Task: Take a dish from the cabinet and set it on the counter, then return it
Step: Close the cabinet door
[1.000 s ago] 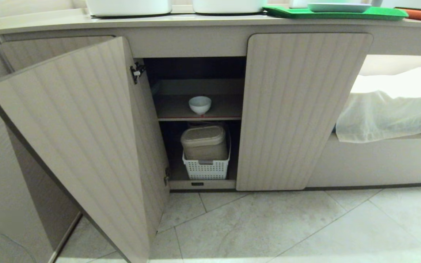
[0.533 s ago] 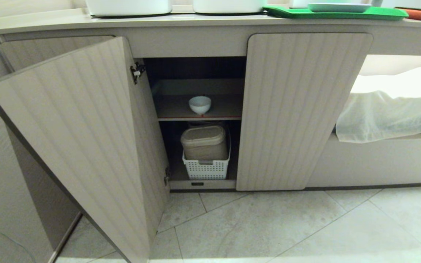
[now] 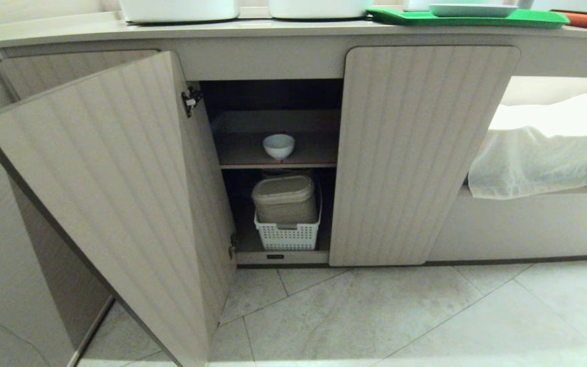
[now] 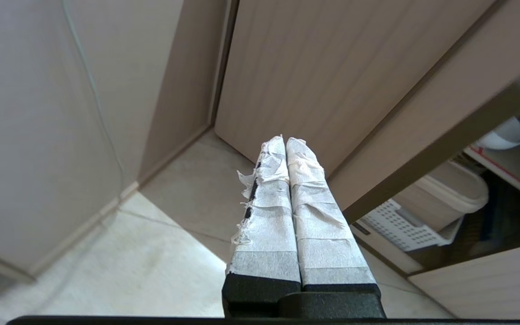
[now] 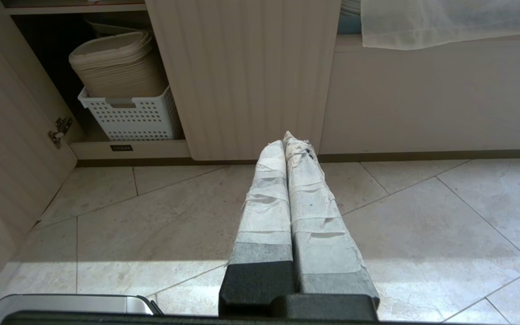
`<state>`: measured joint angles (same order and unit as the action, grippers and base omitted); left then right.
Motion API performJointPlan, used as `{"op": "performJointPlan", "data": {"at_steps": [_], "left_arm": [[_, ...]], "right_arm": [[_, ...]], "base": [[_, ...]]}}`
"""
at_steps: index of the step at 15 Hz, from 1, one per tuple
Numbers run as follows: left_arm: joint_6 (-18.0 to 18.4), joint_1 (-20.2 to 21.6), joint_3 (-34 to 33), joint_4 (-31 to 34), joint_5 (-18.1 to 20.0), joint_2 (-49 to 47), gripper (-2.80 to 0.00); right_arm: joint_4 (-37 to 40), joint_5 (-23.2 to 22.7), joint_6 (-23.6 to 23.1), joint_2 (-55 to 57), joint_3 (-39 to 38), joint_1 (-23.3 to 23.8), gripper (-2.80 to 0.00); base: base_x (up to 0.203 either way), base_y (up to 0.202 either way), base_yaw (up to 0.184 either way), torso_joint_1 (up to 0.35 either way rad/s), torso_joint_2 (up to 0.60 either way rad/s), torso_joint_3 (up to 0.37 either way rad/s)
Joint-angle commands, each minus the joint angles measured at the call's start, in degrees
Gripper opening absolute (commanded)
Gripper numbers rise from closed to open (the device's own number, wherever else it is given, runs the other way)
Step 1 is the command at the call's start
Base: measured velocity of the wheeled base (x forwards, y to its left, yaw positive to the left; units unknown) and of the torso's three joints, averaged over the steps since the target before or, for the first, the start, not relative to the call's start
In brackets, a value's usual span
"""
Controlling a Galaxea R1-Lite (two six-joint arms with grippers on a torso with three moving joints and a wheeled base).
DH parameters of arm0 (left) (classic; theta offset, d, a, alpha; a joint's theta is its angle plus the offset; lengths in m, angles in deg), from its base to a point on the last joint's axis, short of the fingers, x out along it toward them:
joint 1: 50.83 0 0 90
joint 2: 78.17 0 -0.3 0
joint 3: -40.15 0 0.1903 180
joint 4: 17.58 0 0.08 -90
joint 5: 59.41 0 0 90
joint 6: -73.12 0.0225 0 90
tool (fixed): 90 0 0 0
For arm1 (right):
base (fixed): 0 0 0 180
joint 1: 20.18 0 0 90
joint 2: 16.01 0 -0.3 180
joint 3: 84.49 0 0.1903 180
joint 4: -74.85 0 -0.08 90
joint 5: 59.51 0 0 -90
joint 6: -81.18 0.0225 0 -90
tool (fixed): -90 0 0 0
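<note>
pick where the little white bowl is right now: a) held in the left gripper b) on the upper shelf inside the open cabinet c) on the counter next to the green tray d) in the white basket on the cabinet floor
b: the bowl sits alone on the cabinet's upper shelf, above the white basket, and the left gripper is shut and empty.

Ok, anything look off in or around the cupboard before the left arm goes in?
Nothing stands out. The small white glossy bowl sits upright on the red-edged inner shelf of the beige fluted cabinet; below, the white perforated basket holds a beige lidded container, squarely placed. No spill or damage shows.
</note>
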<state>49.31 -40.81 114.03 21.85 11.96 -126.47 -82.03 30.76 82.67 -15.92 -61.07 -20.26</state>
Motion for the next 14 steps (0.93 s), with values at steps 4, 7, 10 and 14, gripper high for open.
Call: {"op": "performJointPlan", "data": {"at_steps": [4,7,10,14], "left_arm": [[-2.5,0.1,-0.2,0.2,4.1,-3.7,-2.8],[-2.5,0.1,-0.5,0.3,8.6,-4.4,-2.8],[-3.4,0.1,-0.5,0.3,13.9,-5.5,-2.8],[-3.8,0.1,-0.6,0.5,19.8,-6.3,-2.8]], "right_arm": [[0.0,0.0,0.0,0.0,0.0,0.0,-2.8],[0.0,0.0,0.0,0.0,0.0,0.0,-2.8],[0.0,0.0,0.0,0.0,0.0,0.0,-2.8],[0.0,0.0,0.0,0.0,0.0,0.0,-2.8]], "base": [[0.0,0.0,0.0,0.0,0.0,0.0],[0.0,0.0,0.0,0.0,0.0,0.0],[0.0,0.0,0.0,0.0,0.0,0.0],[0.0,0.0,0.0,0.0,0.0,0.0]]}}
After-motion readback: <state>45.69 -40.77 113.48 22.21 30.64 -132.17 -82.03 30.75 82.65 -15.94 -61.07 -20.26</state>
